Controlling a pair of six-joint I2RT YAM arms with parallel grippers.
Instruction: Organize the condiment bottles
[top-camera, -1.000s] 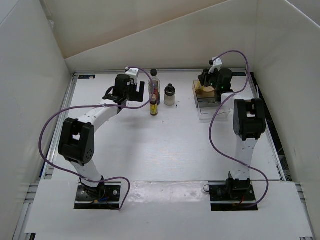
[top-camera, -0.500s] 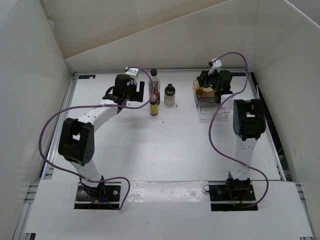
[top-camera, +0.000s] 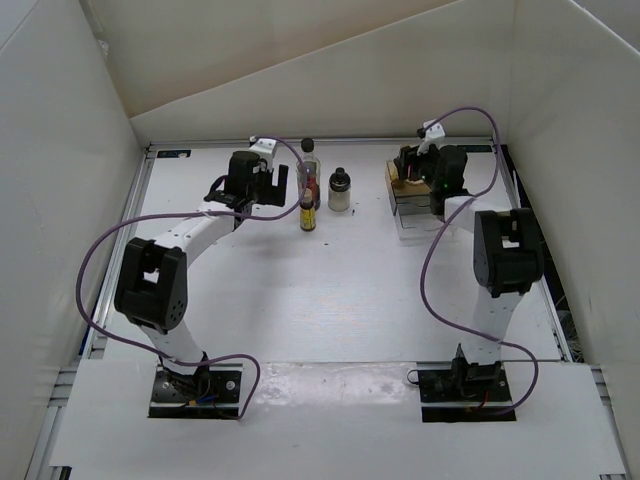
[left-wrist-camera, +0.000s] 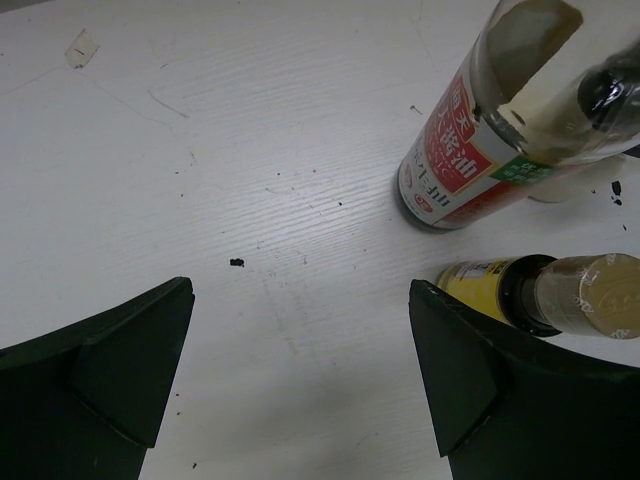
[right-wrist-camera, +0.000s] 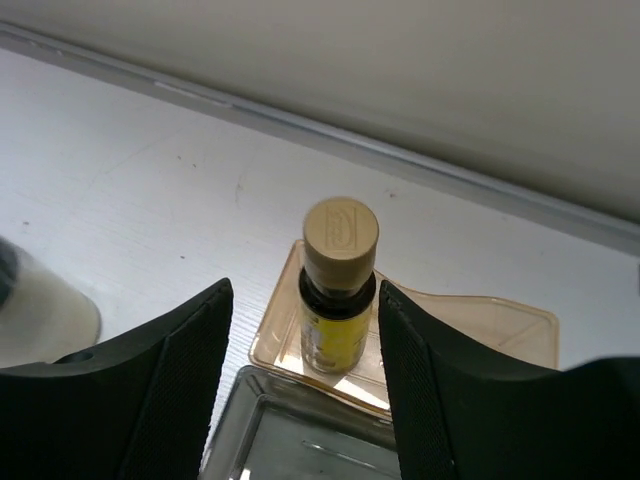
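Condiment bottles (top-camera: 308, 178) stand in two spots across the upper part of the overhead frame: three clustered left of centre and one at upper right. In the cluster, a tall clear bottle (left-wrist-camera: 455, 150) with a red-and-white printed label and a black cap stands at the back. A small yellow bottle (top-camera: 307, 216) is just below it in the frame, and a squat whitish bottle (top-camera: 339, 191) with a black cap is just to the right. The left wrist view cuts off the tall bottle's top at the right edge, and its cap is blurred.

The fourth, a second yellow bottle (right-wrist-camera: 338, 310) with a round, embossed tan cap, stands upright on the amber-tinted end of a clear plastic box (right-wrist-camera: 300, 430). From overhead it is almost wholly hidden under the right arm. The right end effector (right-wrist-camera: 305, 288) straddles it with its matte black fingers parted. There is a plain gap on the left side, but whether the right finger touches the bottle cannot be told.

The left end effector (left-wrist-camera: 300, 288) gapes wide over the scuffed white counter (left-wrist-camera: 250, 150) and grips nothing, with the cluster just outside its right finger. A blurred whitish shape (right-wrist-camera: 40, 315) at the lower left of the right wrist view cannot be made out.
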